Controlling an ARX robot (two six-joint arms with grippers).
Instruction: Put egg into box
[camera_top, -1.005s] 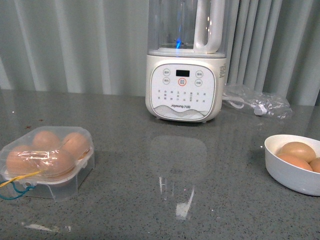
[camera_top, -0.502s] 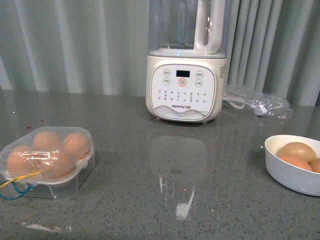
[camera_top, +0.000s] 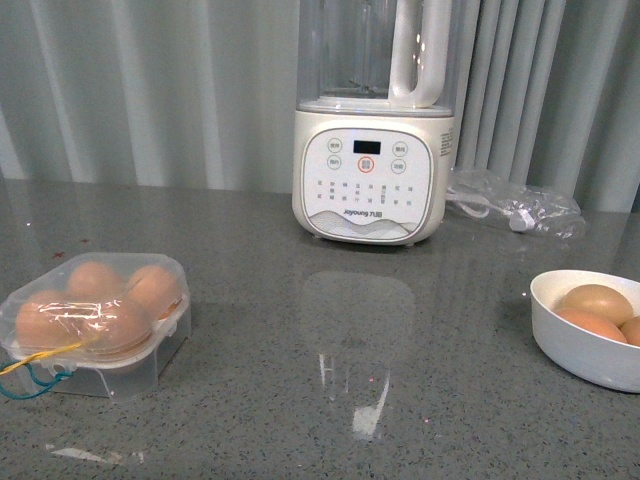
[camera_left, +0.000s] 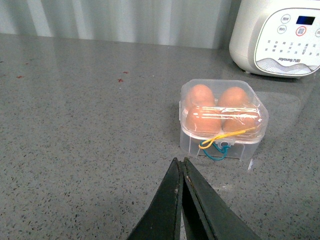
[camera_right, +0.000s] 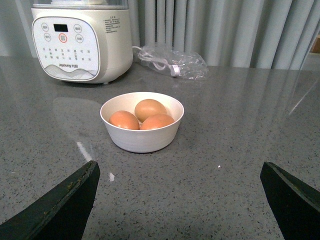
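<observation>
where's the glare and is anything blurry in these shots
Front view: a bright streak of glare on the countertop below the blender's soft reflection; the box lid shines. Left wrist view: the shut left hand looks soft. Right wrist view: the bowl is sharp, the open right hand's fingers blurred.

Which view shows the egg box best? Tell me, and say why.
The left wrist view: the box sits whole and near centre, lid shut over four eggs, cord at its front, beyond the shut left tool. The front view shows it at the left edge. The right wrist view misses it, showing only the bowl.
</observation>
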